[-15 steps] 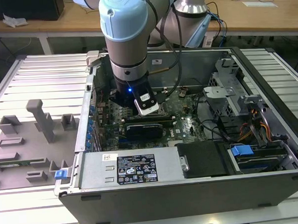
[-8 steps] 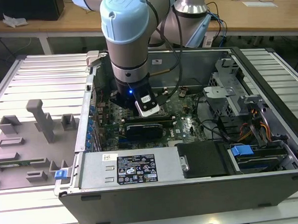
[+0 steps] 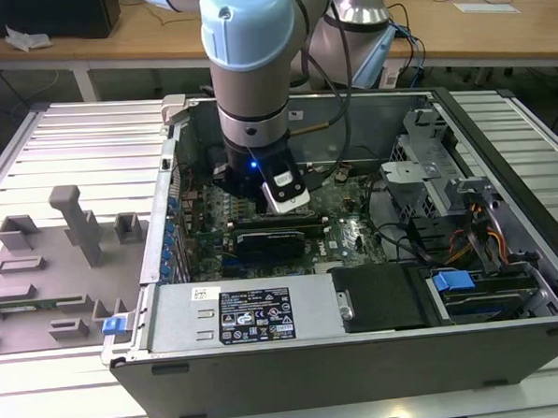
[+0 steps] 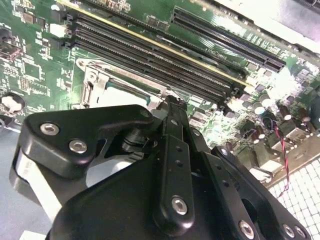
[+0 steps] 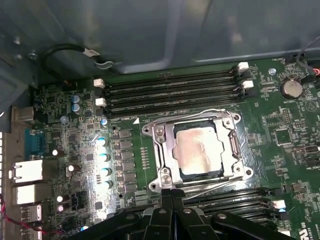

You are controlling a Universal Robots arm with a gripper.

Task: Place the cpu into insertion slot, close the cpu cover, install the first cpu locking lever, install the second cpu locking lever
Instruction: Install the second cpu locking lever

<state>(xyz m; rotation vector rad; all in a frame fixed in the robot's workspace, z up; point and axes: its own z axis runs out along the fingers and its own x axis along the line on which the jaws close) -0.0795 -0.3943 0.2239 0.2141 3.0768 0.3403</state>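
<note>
First wrist view: cpu (image 5: 199, 152) seemingly seated.

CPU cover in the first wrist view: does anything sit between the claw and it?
Nothing visible does. The cpu cover lies flat over the socket with the cpu showing through its open centre. The claw sits right at the cover's near edge, fingertips together, with only bare board and a thin lever wire there.

We are seeing bright overhead room light, glare glinting off the cpu (image 5: 199, 152), washed-out white blooming along the motherboard (image 4: 280, 85) edge, gripper linkage blurring close up.
</note>
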